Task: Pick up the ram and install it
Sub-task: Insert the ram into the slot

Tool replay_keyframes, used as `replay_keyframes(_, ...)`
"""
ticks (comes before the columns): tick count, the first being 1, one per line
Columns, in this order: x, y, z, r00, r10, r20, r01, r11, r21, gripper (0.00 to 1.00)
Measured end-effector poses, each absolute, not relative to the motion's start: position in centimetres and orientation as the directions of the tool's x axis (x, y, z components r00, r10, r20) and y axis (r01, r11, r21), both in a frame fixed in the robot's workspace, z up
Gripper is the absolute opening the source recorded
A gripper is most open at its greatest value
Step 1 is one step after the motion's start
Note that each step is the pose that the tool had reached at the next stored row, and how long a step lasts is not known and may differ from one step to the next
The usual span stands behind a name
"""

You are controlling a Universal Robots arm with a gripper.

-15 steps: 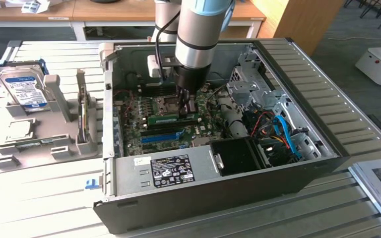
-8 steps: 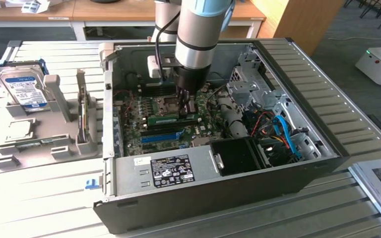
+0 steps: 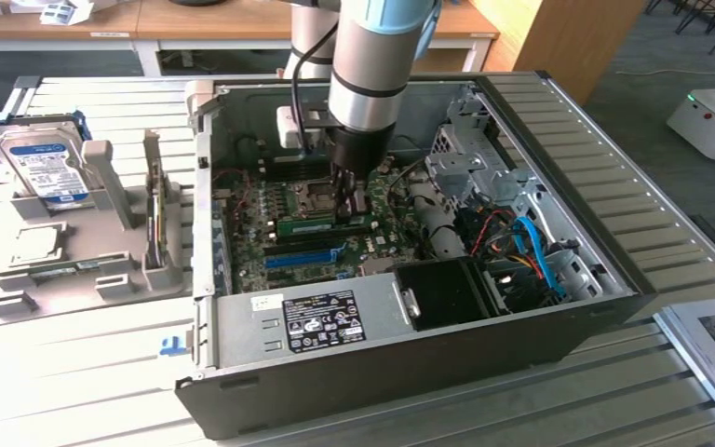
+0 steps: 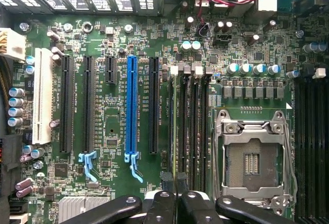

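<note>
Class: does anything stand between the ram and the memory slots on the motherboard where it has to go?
Nothing visible does. The gripper is shut on the ram, which sits right at the memory slots beside the CPU socket. The cables lie toward the exterior view's right, clear of it.

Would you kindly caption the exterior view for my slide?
Tool grips the ram at the motherboard inside the open case.

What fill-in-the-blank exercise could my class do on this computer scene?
1. The ram at the gripper is coloured ____.
2. The CPU socket is ____.
3. The hard drive stands ____ the case.
4. One long slot between black ones is ____.
Missing words: green; empty; outside; blue.
</note>
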State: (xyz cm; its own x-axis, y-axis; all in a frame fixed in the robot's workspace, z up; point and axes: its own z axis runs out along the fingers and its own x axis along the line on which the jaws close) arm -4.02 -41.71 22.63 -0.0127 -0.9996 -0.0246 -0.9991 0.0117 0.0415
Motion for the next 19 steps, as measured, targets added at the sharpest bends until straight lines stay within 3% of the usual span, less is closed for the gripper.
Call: replay_keyframes(19,-4.02,-41.71,22.13,-0.013,-1.0,-0.025,-0.999,0.012,0.042,0.12)
